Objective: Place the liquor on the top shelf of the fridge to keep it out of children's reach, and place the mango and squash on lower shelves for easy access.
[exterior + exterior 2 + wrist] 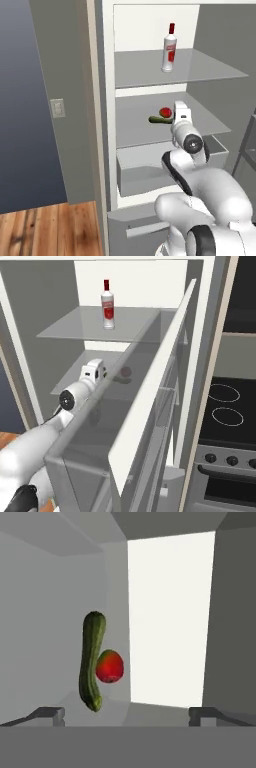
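So the liquor (170, 48) is standing on the top shelf (210, 70) of the fridge (107, 125), while the squash (160, 119) and mango (165, 112) lie touching on a lower shelf (145, 132). From the hand view, the gripper (127, 716) is spread wide with nothing in it, produce at about 11 o'clock just past the fingertips (50, 714). Only worry I'd have: pulling out sloppily could clip the squash and roll the mango off. Bottle's label is red, but the writing is too small to read.
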Available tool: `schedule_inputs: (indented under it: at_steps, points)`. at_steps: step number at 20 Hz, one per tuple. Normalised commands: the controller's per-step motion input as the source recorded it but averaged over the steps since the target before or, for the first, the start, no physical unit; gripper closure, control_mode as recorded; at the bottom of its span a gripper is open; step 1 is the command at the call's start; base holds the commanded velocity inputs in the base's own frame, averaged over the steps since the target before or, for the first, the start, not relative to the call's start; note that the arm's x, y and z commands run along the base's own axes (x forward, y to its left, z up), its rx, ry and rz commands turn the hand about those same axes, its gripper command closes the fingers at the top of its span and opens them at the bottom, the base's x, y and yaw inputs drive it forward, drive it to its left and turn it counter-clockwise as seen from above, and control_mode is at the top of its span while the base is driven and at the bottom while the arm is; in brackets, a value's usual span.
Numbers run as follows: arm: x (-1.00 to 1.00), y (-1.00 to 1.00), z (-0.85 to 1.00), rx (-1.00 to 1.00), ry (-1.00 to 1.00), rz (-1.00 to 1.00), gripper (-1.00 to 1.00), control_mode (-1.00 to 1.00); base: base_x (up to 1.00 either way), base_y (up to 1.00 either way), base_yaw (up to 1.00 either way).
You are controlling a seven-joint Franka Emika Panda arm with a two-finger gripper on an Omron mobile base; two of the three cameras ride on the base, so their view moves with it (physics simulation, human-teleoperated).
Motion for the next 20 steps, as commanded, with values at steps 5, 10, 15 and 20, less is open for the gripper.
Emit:
schedule_inputs:
  at_steps: [5,10,15,20]
  points:
    - [-0.94,0.09,0.85,-0.07,0.29,0.00,-1.00,-1.00,0.00,0.00,0.00]
    - [-0.87,0.15,0.86,-0.03,0.33,0.00,-1.00,-1.00,0.00,0.00,0.00]
    - [-0.88,0.31,0.44,-0.04,0.28,0.00,-1.00,-1.00,0.00,0.00,0.00]
    - [-0.94,0.54,0.01,-0.08,0.09,0.00,-1.00,-1.00,0.00,0.00,0.00]
